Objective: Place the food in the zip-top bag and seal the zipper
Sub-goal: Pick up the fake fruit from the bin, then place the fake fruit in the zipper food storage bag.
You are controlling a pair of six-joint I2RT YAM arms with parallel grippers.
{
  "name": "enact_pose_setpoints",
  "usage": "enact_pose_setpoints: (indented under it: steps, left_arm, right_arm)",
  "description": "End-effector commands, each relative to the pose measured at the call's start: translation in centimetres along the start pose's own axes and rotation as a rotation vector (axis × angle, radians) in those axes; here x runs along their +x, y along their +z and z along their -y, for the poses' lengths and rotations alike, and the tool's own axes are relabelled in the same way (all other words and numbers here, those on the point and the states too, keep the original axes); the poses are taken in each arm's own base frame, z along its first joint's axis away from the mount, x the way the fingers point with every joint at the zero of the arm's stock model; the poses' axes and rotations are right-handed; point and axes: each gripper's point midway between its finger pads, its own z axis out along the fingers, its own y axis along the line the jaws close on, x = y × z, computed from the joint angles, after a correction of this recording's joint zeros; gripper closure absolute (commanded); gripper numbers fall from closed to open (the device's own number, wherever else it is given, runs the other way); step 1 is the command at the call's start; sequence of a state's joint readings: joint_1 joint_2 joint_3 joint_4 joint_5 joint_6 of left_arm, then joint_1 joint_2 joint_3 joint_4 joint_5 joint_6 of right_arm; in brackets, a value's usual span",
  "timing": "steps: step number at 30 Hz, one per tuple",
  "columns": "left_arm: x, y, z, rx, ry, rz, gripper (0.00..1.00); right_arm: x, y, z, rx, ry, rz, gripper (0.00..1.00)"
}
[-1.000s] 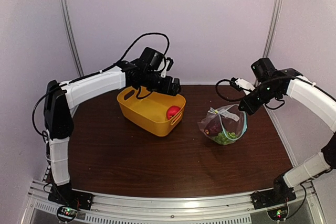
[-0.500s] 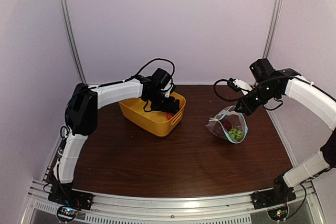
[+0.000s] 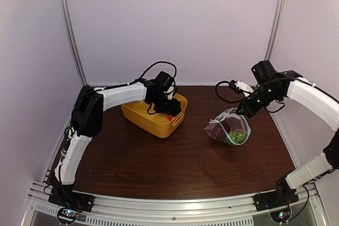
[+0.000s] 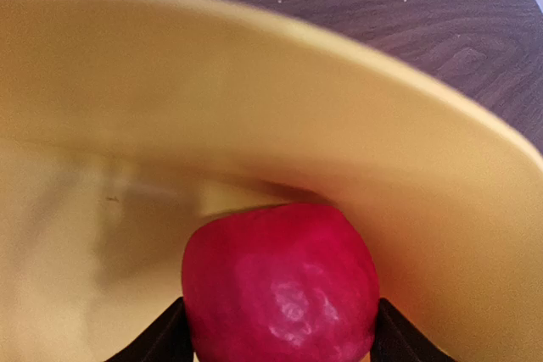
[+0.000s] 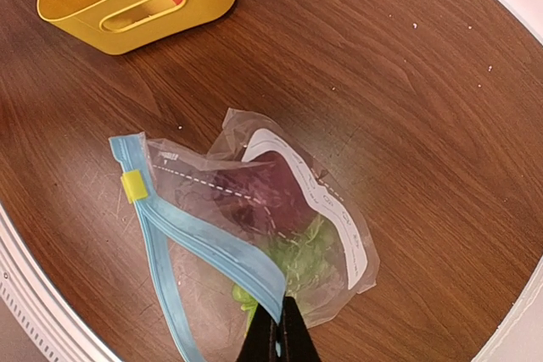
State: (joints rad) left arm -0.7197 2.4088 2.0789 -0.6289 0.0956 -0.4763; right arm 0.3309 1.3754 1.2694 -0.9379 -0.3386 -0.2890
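Left gripper (image 4: 280, 341): down inside the basket (image 4: 339, 150), jaws spread wide around the red fruit (image 4: 280, 286). One finger (image 4: 170, 341) sits on each flank of the fruit, right against its sides. Only the finger edges show at the bottom of the wrist view, so I cannot tell whether they are pressing or merely alongside. The fruit lies directly between the fingers, on the basket floor near the far wall. From the top view the left gripper (image 3: 170, 110) covers nearly all of the fruit.

Right gripper (image 5: 276, 341): fingers pressed together, pinching one side of the open zipper (image 5: 212, 247) between its ends. From the pinch, one strip runs away up-left to a yellow slider (image 5: 133, 186) and the other drops down from the slider, so the bag mouth gapes. The bag (image 5: 280, 201) hangs just ahead of and below my fingers, over the table (image 5: 382, 82). Inside it sit the maroon fruit (image 5: 267, 192) and, nearer my fingertips, the grapes (image 5: 305, 260), partly hidden behind the strip.

Crinkled film blurs both outlines. Whether the bag bottom rests on the table is unclear.
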Motion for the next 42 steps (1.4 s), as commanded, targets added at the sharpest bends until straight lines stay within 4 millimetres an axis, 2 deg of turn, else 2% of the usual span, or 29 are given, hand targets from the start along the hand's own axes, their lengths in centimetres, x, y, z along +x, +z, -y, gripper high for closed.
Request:
enact_pose_setpoints:
  steps: [1,3,5,7,9,11,15,18,20,23,27,29,37,42]
  left_arm:
    - [-2.7,-5.3,-0.9,-0.072,0.025,0.105,0.55]
    - [-2.8,-8.2,-1.4,-0.116,0.030,0.131,0.55]
    - [-3.2,-11.8,-1.0,-0.113,0.030,0.172,0.56]
    - [-3.5,-15.2,0.9,-0.060,0.040,0.226,0.57]
    - [-3.6,-18.1,4.8,0.070,0.085,0.286,0.57]
    - [-3.2,-20.4,9.9,0.256,0.128,0.325,0.58]
    - [-1.4,-22.1,18.1,0.541,0.138,0.331,0.62]
    - [-0.1,-21.4,22.6,0.653,0.121,0.321,0.65]
    - [0.7,-20.0,24.6,0.684,0.105,0.296,0.65]
    - [1.8,-17.4,26.5,0.720,0.057,0.250,0.65]
    - [2.5,-15.7,28.5,0.777,0.026,0.221,0.66]
    - [2.5,-15.2,29.1,0.794,0.003,0.226,0.67]
    - [2.0,-12.1,28.8,0.767,-0.105,0.228,0.67]
    - [1.6,-8.7,27.8,0.712,-0.236,0.194,0.68]
  right_arm:
    - [-0.6,-0.8,-0.2,0.006,0.001,0.041,1.00]
    - [-0.8,-1.2,-0.1,0.019,0.004,0.047,1.00]
    - [-0.9,-1.4,0.1,0.029,0.008,0.047,1.00]
    - [-1.0,-1.4,0.0,0.027,0.014,0.046,1.00]
    - [-1.1,-1.4,0.1,0.024,0.024,0.048,1.00]
    - [-1.2,-1.2,0.0,0.019,0.032,0.047,1.00]
    - [-1.8,-1.0,0.3,0.017,0.060,0.049,1.00]
    - [-2.8,-1.2,0.2,0.007,0.087,0.074,1.00]
    - [-3.4,-1.4,0.1,-0.004,0.097,0.092,1.00]
    - [-4.1,-2.0,-0.1,-0.018,0.108,0.117,1.00]
    - [-4.2,-1.9,-0.5,-0.038,0.127,0.132,1.00]
    - [-4.1,-1.6,-0.6,-0.045,0.147,0.134,1.00]
    - [-4.1,-2.0,-3.0,-0.183,0.150,0.160,1.00]
    - [-3.8,-2.4,-4.2,-0.244,0.152,0.168,1.00]
